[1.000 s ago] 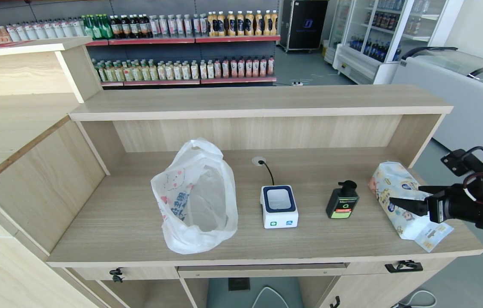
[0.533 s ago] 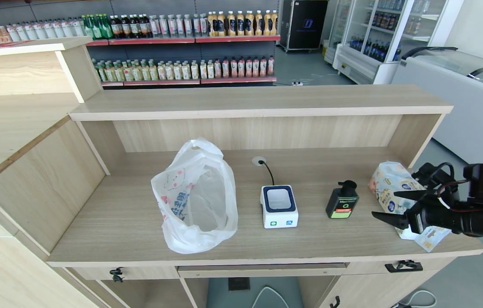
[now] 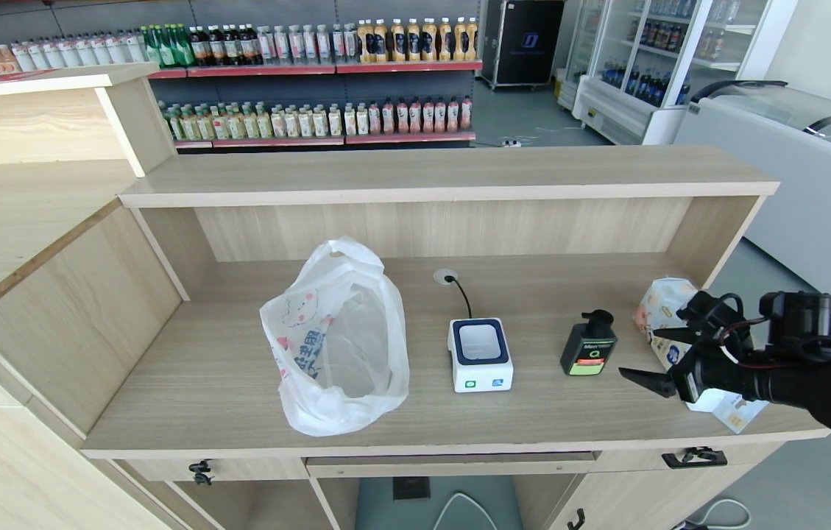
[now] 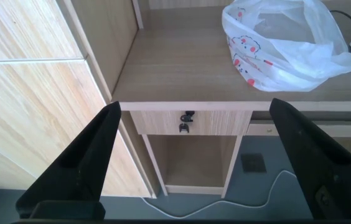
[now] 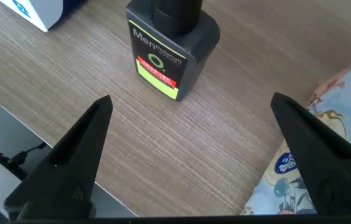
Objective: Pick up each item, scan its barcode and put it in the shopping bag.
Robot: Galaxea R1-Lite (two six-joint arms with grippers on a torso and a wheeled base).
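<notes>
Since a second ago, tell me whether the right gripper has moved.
Yes. The right gripper has shifted toward the robot's left, from over the patterned pack toward the pump bottle standing on the counter.

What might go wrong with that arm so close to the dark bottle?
The open right tool hangs close beside the upright pump bottle; a finger might tip it. The patterned soft pack lies at the right end of the counter beside the arm, so a nudge could push it off. The shopping bag slumps, so items might miss its mouth.

The black right arm (image 3: 798, 379) has looped cables (image 3: 724, 324) and a pointed pincer (image 3: 639, 352)
</notes>
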